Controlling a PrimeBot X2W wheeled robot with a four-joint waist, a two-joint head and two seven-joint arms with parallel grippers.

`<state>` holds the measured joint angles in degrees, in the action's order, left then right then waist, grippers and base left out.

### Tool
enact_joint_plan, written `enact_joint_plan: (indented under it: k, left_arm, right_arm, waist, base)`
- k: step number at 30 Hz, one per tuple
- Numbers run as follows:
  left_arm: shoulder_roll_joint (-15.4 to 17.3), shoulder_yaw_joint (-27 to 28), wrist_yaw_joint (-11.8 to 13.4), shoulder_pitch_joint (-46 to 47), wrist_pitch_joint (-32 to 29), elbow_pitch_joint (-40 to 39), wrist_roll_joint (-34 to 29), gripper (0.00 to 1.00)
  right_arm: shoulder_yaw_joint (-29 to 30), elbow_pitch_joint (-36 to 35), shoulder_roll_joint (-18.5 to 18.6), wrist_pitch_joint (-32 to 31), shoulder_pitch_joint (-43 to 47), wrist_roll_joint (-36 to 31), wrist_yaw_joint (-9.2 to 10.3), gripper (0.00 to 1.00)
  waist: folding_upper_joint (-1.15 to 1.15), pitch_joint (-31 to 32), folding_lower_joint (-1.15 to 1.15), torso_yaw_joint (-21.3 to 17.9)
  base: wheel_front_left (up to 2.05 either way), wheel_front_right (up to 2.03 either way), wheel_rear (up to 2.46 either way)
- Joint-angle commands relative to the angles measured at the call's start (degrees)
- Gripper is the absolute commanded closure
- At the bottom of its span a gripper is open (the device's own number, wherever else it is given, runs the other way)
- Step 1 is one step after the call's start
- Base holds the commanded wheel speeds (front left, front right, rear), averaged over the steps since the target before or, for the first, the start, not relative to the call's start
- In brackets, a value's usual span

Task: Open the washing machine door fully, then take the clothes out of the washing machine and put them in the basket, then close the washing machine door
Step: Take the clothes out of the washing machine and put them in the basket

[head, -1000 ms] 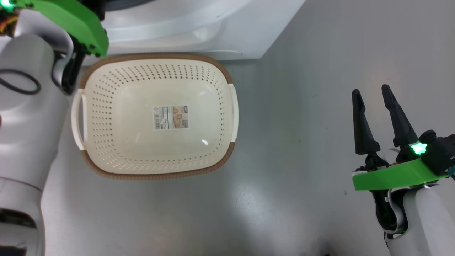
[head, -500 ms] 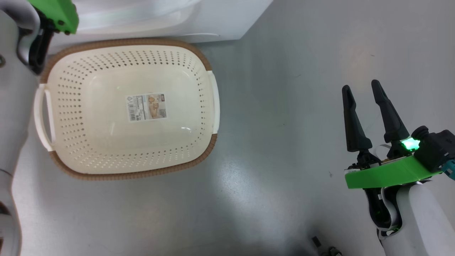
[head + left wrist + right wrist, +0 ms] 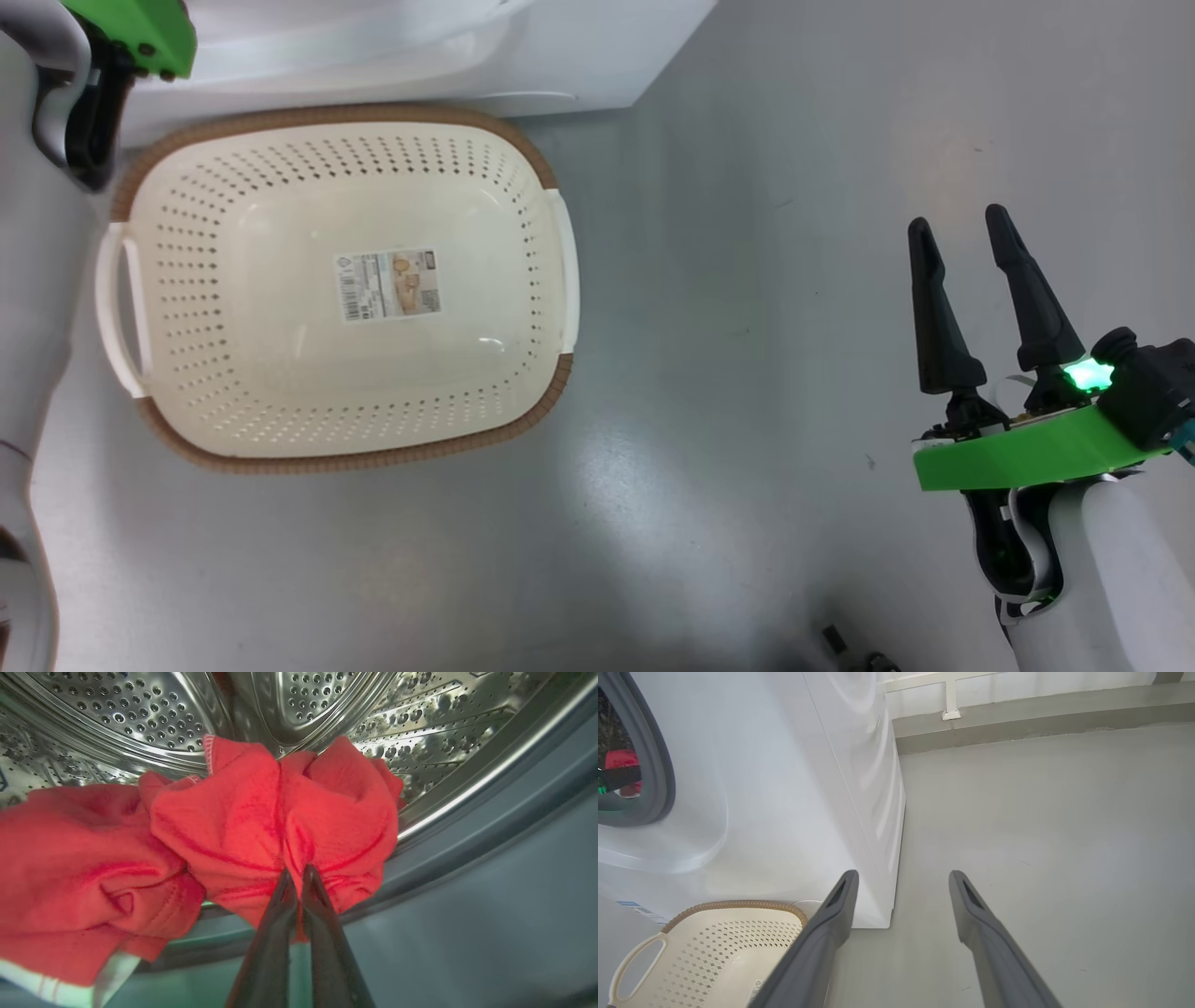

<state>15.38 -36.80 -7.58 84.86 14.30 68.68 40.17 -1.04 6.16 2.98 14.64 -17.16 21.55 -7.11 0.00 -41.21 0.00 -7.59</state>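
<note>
Clothes (image 3: 261,826): a red bundle at the mouth of the drum (image 3: 140,714), directly ahead of my left gripper (image 3: 296,877). More of it sprawls off to the gripper's left, with a white-trimmed edge hanging low. Left gripper is clenched on a small fold at the bundle's lower front, with only a thin pinch of fabric between the tips. The grey ring (image 3: 467,826) runs just below and to the right of the fingers. Basket (image 3: 345,131) sits on the floor (image 3: 747,373) against the machine (image 3: 420,56), well to the left of my right gripper (image 3: 959,217), and holds just its paper label. Right gripper is spread wide, grasping nothing, hovering over the floor. Risks, as I judge them: the pinch is shallow, so the fabric may slide out on the pull. The mass on the left may drag, snag on the ring's lip, or part from the held piece and stay in the drum. A trailing hem could catch the basket rim or land on the floor beside it.
</note>
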Motion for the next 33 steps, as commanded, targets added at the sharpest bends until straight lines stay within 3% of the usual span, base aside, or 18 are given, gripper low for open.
enact_joint_plan:
  k: [1,5,13,26,33]
  left_arm:
    - [2.2,1.38,0.09,0.03,0.62,-1.57,0.17,1.0]
    - [2.74,4.63,0.86,-1.59,0.67,-5.66,-0.17,1.0]
    - [2.03,18.28,2.87,-12.67,0.69,-19.37,-5.45,1.0]
    - [-5.73,37.89,0.51,-32.74,0.69,-39.64,-19.73,1.0]
    - [-8.79,40.31,0.12,-42.0,0.7,-50.93,-22.52,1.0]
  right_arm:
    - [-0.92,-1.22,-0.1,0.36,0.27,-0.45,-0.37,0.0]
    - [-0.44,-1.19,-0.1,0.36,0.24,-0.91,-0.37,0.0]
    - [1.24,-0.74,-0.1,0.36,1.51,-2.02,-0.37,0.0]
    - [2.73,0.04,0.02,0.36,5.41,-2.6,-0.37,0.0]
    - [2.92,0.31,0.22,0.36,6.78,-2.36,-0.37,0.0]
  waist:
    - [0.0,0.74,0.0,0.84]
    - [0.0,1.49,0.0,1.86]
    - [0.0,5.14,0.0,4.86]
    - [0.0,11.38,0.0,8.07]
    - [0.0,13.47,0.0,8.88]
  base:
    - [0.0,0.0,0.0]
    - [0.0,0.0,0.0]
    - [0.0,0.0,0.0]
    - [0.0,0.0,0.0]
    - [0.0,0.0,0.0]
